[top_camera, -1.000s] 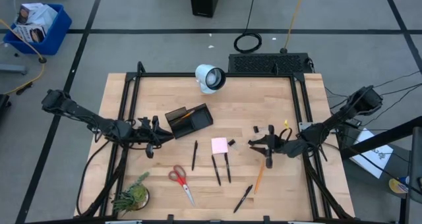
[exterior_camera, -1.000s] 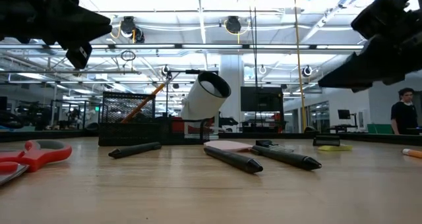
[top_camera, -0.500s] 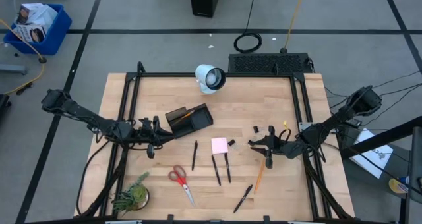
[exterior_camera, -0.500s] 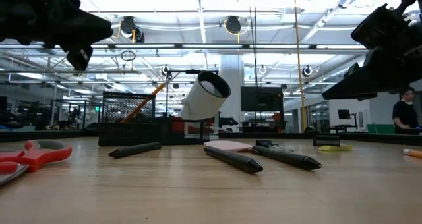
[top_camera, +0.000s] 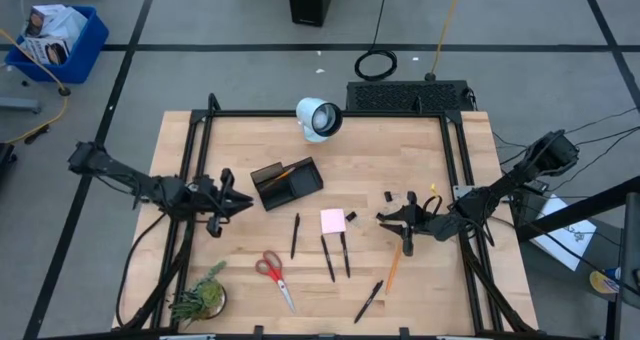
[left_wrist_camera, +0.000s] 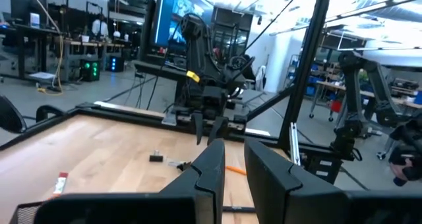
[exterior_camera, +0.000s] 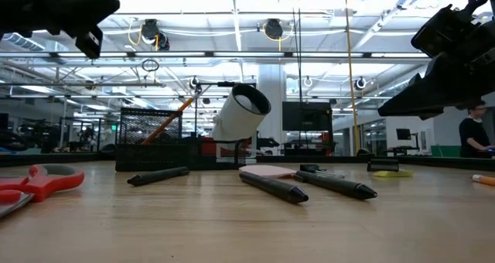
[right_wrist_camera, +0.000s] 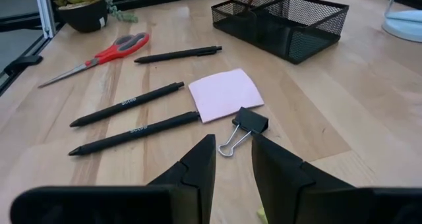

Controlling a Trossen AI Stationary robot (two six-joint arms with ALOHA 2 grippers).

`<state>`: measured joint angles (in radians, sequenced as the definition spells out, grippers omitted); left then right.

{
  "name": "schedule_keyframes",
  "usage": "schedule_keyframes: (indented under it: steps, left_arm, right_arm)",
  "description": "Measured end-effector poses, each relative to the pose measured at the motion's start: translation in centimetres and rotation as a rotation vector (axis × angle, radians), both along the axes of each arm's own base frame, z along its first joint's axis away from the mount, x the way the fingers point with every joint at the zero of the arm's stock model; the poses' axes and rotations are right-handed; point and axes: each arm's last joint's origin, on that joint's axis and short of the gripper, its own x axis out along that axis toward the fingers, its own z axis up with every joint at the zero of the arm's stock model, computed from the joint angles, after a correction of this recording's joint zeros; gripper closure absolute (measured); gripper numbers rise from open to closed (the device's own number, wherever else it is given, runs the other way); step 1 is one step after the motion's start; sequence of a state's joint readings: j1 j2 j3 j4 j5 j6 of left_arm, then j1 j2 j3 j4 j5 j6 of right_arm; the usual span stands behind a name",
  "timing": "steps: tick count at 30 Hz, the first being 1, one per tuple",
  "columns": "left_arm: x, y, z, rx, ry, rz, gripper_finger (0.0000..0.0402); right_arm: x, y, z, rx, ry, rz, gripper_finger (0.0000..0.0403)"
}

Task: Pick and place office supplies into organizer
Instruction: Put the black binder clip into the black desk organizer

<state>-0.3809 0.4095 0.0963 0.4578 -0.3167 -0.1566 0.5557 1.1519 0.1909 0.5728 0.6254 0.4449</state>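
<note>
Left end effector [top_camera: 238, 206] hangs above the bench [top_camera: 400, 180], just left of the organizer [top_camera: 286, 183]; fingers narrow with a slim gap, nothing held. Right end effector [top_camera: 385, 218] sits right of the pink sticky pad [top_camera: 333, 220], fingers also narrow, empty. A binder clip [right_wrist_camera: 245, 126] lies just ahead of it, touching the pad's corner. An orange pencil [top_camera: 283, 170] stands in the organizer. Two black pens [top_camera: 295, 234] lie just below the pad, a third to its left, a fourth [top_camera: 368, 301] and another orange pencil [top_camera: 394, 267] further right. Scissors [top_camera: 274, 279] lie well below the organizer.
</note>
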Motion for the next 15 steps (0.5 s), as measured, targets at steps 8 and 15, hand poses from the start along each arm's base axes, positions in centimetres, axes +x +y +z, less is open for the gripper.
schedule_keyframes:
  steps: [8, 15]
  left_arm:
    - [-1.6, 0.6, 0.0, 0.022, -0.001, 0.002, 0.0339]
    - [-1.7, 0.7, -0.1, 0.020, 0.008, 0.002, 0.0339]
  right_arm:
    - [-0.1, 0.1, 0.0, 0.024, -0.005, -0.001, 0.0314]
    - [0.2, 0.0, 0.7, 0.117, -0.100, -0.108, 0.0314]
